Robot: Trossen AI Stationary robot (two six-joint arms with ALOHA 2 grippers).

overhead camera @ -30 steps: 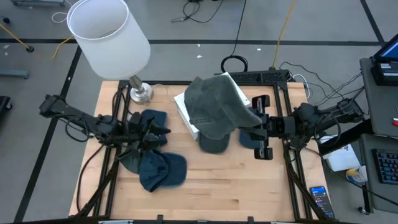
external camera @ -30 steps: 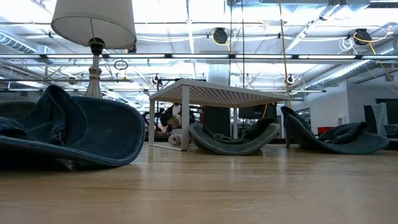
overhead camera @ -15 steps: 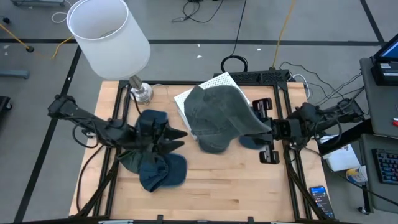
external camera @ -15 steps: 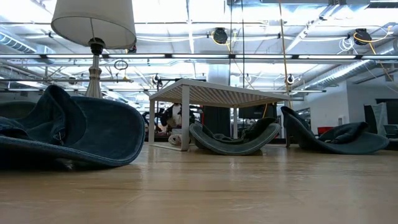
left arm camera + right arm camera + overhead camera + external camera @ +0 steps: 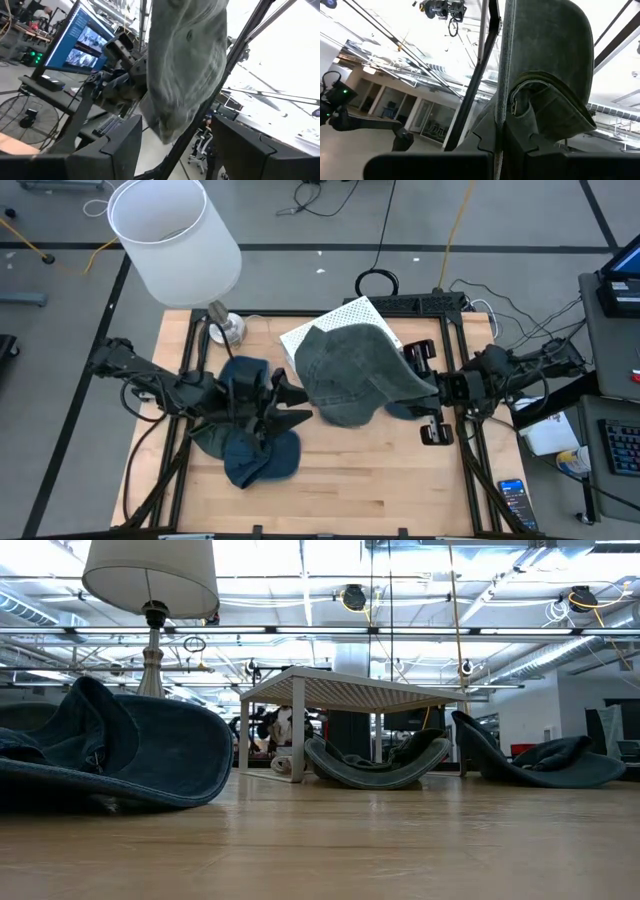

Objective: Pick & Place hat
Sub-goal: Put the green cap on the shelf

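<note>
Right gripper (image 5: 425, 392) is clamping the grey hat (image 5: 352, 372) at frame centre, over the white rack (image 5: 350, 315) — thin brim pinch, could be slipping. Left gripper (image 5: 297, 404) is hovering apart, close — collision risk.

grey hat (image 5: 352, 375), held aloft over white rack (image 5: 352, 316)

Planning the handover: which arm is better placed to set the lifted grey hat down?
The right. Its gripper is shut on the grey hat, held above the white stand; the left gripper is open nearby.
</note>
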